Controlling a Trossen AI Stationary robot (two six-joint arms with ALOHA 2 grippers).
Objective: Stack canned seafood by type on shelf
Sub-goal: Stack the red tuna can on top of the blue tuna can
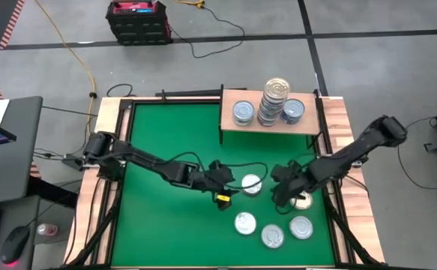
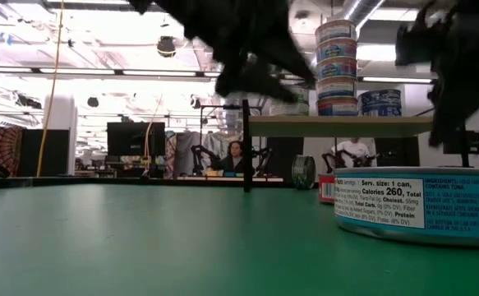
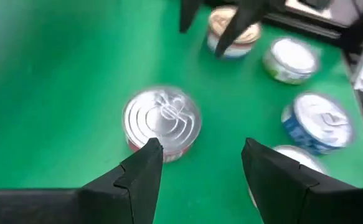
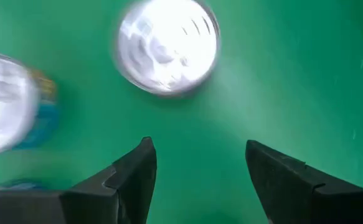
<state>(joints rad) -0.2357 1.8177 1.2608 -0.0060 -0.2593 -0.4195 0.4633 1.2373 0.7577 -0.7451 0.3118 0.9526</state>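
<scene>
Left gripper (image 3: 200,155) well above the table (image 1: 166,127), fingers apart with nothing between them, one silver tin (image 3: 162,119) lying flat just ahead, close to one fingertip. Right gripper (image 4: 197,155) near it over the right half of the table, also spread and empty, above bare green with another tin (image 4: 167,46) ahead. Beside the right gripper in the high view, a gold tin (image 1: 302,200); three more loose tins (image 1: 272,236) toward the near edge, all lid up and apart from one another.

On the shelf (image 1: 229,124) at the far side: a tall stack (image 1: 274,100) with a shorter pile on either side.

Probably dense for its size, rigid, not fragile, but smooth metal and so likely slippery. Best to take hold across the full width, pads on the low side wall under the rim, not on the lid or pull tab. Little wall height to grip, so come in nearly at table level and centre the tin. Worth setting down squarely: a tall stack looks easy to topple with a nudge.
</scene>
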